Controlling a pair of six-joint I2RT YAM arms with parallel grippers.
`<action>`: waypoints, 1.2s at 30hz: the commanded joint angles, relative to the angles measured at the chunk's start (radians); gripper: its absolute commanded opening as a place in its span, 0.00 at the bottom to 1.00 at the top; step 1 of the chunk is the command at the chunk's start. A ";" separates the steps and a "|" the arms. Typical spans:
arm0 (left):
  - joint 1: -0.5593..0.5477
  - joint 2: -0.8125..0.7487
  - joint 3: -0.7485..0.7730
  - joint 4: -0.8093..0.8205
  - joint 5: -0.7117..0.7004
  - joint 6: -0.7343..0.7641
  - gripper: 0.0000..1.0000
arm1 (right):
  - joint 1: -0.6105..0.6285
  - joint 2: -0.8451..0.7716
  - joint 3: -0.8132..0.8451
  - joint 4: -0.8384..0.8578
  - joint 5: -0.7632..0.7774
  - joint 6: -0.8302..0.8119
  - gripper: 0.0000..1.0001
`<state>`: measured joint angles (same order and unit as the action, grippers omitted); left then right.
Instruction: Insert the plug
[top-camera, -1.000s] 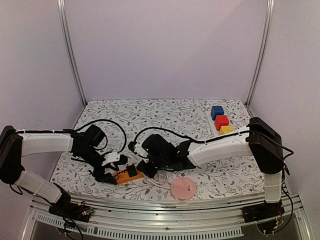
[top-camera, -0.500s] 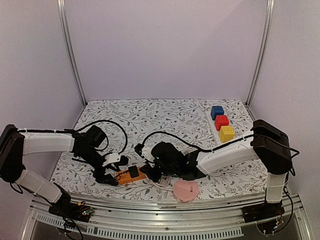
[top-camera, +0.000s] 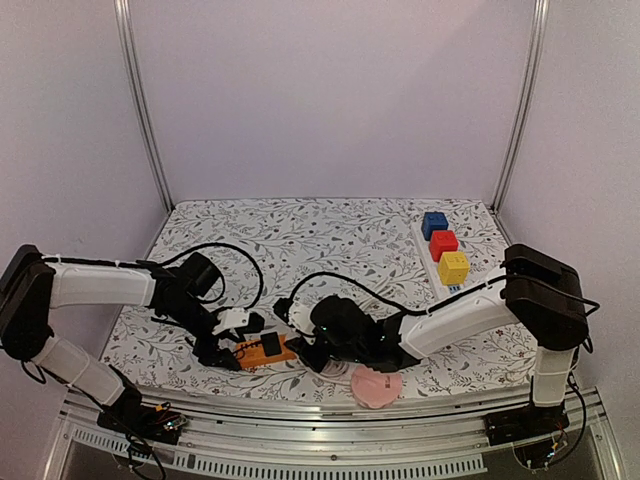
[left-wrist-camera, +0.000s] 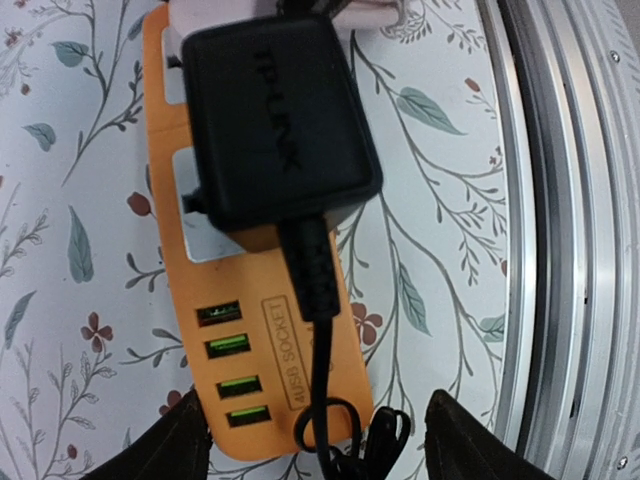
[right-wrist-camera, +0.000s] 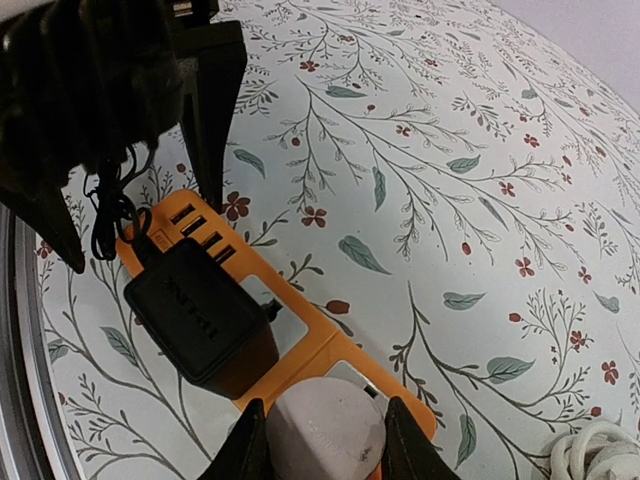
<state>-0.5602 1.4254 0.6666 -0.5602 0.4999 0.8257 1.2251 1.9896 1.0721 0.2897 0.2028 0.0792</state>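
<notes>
White plug (right-wrist-camera: 325, 437), seemingly prongs-down, over orange strip (right-wrist-camera: 335, 350), strip lying left-right

"4USB SOCKET" on orange power strip (left-wrist-camera: 245, 272) — "TP-LINK", faint, on black adapter (left-wrist-camera: 270, 110)

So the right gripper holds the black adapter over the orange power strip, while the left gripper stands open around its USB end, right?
No: the right gripper holds the white plug, not the black adapter, which sits free on the orange power strip. The right wrist view shows it. The left gripper stands open around the USB end.
</notes>
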 joint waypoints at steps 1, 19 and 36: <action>-0.020 0.018 0.008 -0.031 0.033 0.008 0.72 | -0.016 0.107 -0.084 -0.336 0.035 -0.099 0.00; -0.046 0.015 0.037 -0.087 0.035 0.027 0.72 | 0.000 0.262 -0.015 -0.618 0.057 -0.117 0.00; -0.020 -0.001 0.044 -0.116 0.048 0.058 0.73 | -0.019 0.266 -0.088 -0.617 -0.022 -0.025 0.09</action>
<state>-0.5777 1.4246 0.7044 -0.6071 0.4942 0.8680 1.2308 2.0575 1.1374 0.2531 0.1925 0.0231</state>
